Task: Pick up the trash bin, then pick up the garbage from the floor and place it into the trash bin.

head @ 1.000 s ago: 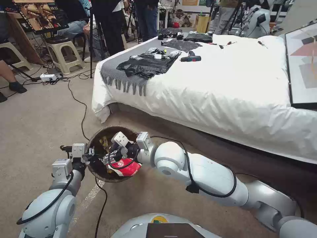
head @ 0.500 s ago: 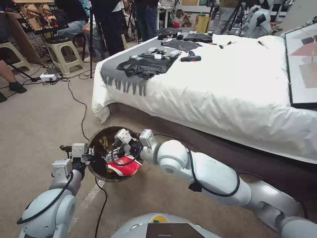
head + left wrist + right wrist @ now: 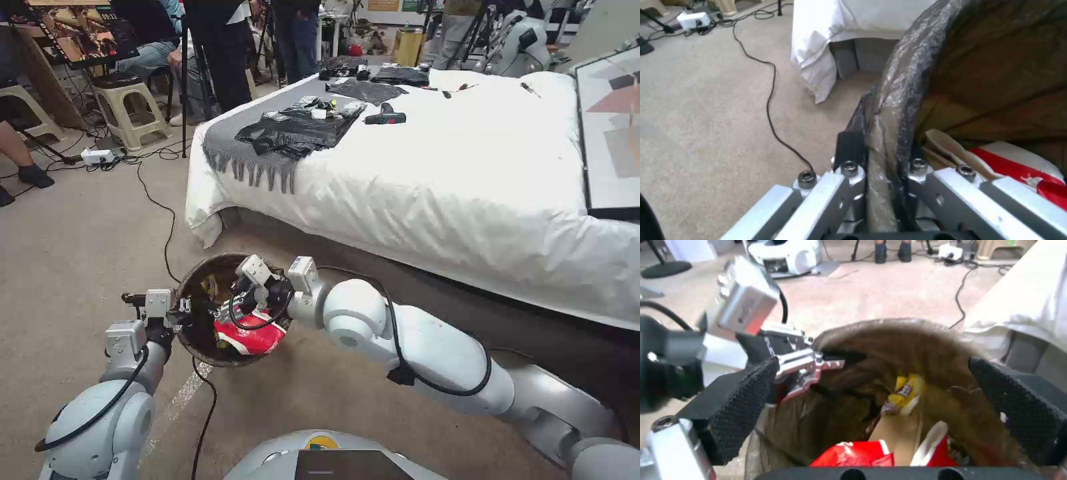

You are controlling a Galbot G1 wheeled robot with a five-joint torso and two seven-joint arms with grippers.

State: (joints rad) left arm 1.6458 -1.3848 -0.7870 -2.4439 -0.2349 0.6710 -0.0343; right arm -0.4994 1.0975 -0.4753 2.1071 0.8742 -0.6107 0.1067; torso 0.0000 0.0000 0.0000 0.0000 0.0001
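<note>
Brown-bagged trash bin (image 3: pixel 200 300) sits off the floor beside the bed (image 3: pixel 467 187), its rim pinched by the left hand (image 3: pixel 880 173); the right hand (image 3: pixel 889 406) hangs spread over the red-and-white wrapper (image 3: pixel 250 337) inside

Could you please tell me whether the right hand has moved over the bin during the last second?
Yes. The right hand has drawn slightly back and up from the trash bin, towards the bed, fingers open.
</note>
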